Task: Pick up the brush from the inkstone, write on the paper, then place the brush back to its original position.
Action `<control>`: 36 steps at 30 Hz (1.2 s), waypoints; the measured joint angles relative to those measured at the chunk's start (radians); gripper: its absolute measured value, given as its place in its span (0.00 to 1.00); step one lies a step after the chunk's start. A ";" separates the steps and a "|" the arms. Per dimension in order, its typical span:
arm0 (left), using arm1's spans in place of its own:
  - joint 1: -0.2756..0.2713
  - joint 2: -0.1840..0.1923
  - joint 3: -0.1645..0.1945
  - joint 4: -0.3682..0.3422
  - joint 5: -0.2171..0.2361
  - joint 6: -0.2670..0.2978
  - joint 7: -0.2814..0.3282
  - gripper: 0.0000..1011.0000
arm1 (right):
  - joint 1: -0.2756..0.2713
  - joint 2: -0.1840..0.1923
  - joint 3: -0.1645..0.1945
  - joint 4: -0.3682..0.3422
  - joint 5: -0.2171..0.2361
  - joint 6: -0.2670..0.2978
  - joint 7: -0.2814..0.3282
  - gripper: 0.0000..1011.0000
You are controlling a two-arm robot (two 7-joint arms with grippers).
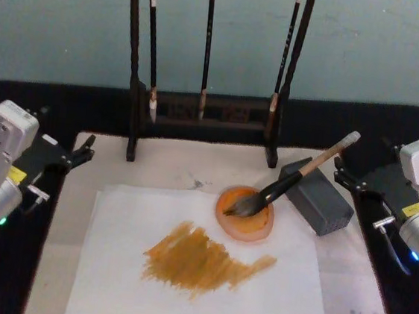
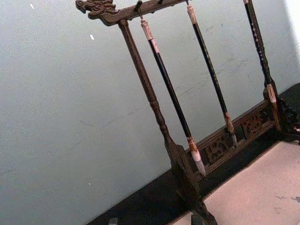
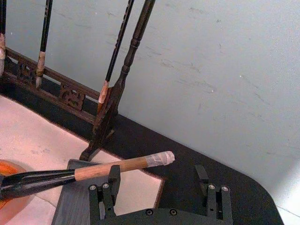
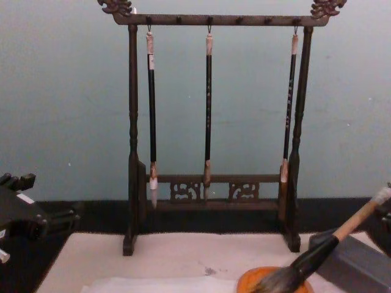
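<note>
Paper (image 1: 255, 297), ochre-smeared, lies nearest in head view. Behind it the brush (image 1: 297, 182) rests, bristles in an orange dish (image 1: 250, 233), handle on the grey inkstone (image 1: 325, 208). Left gripper (image 1: 82, 153) and right gripper (image 1: 346, 179) flank the mat (image 1: 156, 168), fingers spread, empty. Chest view shows the rack crossbar (image 4: 211, 20) carrying three thin brushes (image 4: 208, 104).

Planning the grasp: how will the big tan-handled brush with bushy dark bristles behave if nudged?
The tan-handled brush merely leans on the grey block, so its round handle probably rolls or slides off. Its bristles, in the orange dish, likely flop and smear.
</note>
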 joint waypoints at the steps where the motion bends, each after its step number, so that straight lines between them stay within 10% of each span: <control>1: 0.000 0.000 0.000 0.000 0.000 0.000 0.000 1.00 | 0.000 0.000 0.000 0.000 0.000 0.000 0.000 0.99; 36: 0.000 0.000 0.000 0.000 0.000 0.000 0.000 1.00 | 0.000 0.000 0.000 0.000 0.000 0.000 0.000 0.99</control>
